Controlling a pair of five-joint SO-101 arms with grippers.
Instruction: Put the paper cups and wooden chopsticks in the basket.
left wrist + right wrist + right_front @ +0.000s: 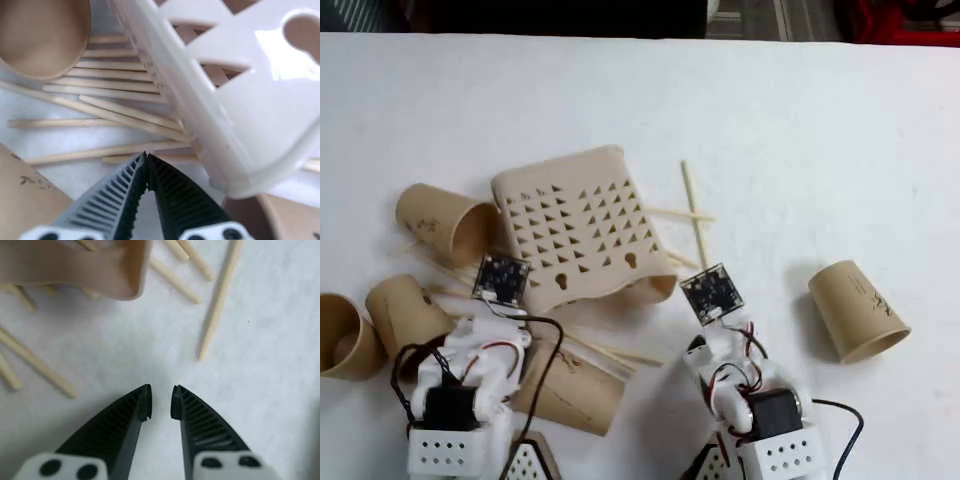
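Basket [578, 225]: tipped over mid-table, nothing loaded. Chopsticks [107, 92]: scattered against its rim; paper cups [857, 310] strewn around. Left gripper [147, 159]: closed empty over sticks. Right gripper [160, 401]: narrowly parted, empty. Step judged as opening pick; the basket must be righted first

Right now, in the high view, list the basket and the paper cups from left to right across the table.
Cup at the left edge → cup next to it → cup at the basket's upper left → basket, with another cup just below it → lone cup on the right.
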